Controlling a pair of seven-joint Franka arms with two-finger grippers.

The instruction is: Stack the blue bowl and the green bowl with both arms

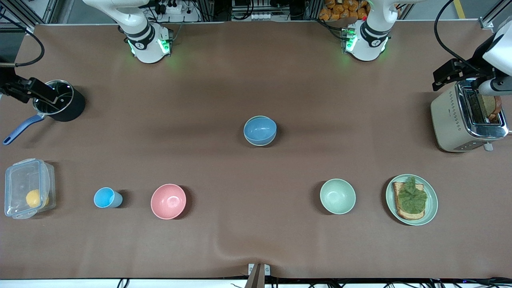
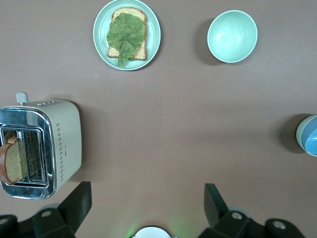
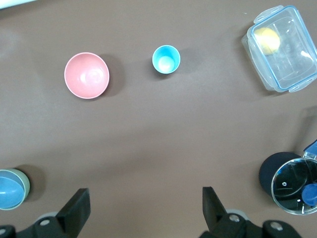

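Observation:
The blue bowl (image 1: 260,130) sits in the middle of the table, nested inside a pale green bowl whose rim (image 1: 260,144) shows around it. A second green bowl (image 1: 337,196) stands alone, nearer the front camera and toward the left arm's end. The left wrist view shows this lone green bowl (image 2: 232,36) and the edge of the nested pair (image 2: 309,135). My left gripper (image 2: 147,198) hangs open and empty, high up by the toaster. My right gripper (image 3: 146,201) is open and empty too, high up by the black pot. The nested pair (image 3: 12,189) also shows in the right wrist view.
Toward the left arm's end stand a toaster (image 1: 466,116) with bread in it and a pale green plate (image 1: 429,210) with toast and lettuce. Toward the right arm's end are a pink bowl (image 1: 168,201), a light-blue cup (image 1: 105,197), a clear lidded box (image 1: 27,188) and a black pot (image 1: 62,101).

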